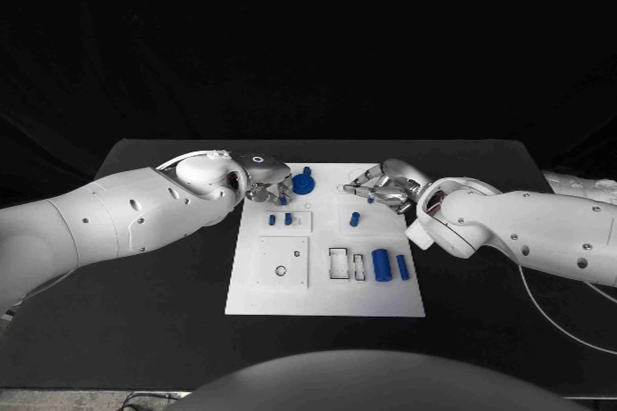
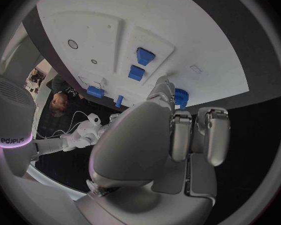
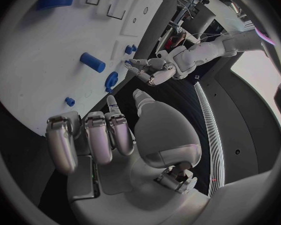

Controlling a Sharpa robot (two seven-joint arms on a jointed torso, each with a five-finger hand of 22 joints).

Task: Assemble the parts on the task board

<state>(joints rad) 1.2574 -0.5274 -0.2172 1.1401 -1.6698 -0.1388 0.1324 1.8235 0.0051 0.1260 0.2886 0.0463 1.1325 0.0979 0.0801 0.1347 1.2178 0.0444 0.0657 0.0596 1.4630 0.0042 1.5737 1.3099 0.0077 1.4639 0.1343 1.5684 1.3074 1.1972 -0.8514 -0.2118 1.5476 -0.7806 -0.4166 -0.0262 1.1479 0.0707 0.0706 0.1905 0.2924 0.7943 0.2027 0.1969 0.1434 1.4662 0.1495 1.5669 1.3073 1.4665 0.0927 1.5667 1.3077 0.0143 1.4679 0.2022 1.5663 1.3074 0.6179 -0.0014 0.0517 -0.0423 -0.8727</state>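
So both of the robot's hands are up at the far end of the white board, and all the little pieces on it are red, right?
Not quite. The left hand and right hand are indeed at the far end of the task board, but the parts on it are blue, not red. The head view shows this plainly.

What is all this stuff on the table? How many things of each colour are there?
Blue parts: 8 (one gear-like, two small pegs side by side, one peg alone, one thick cylinder, one thin cylinder, one tiny peg near the board's edge, one small peg at the left hand's fingertips)
White task board: 1
Silver hands: 2 (left hand, right hand)
Total: 11
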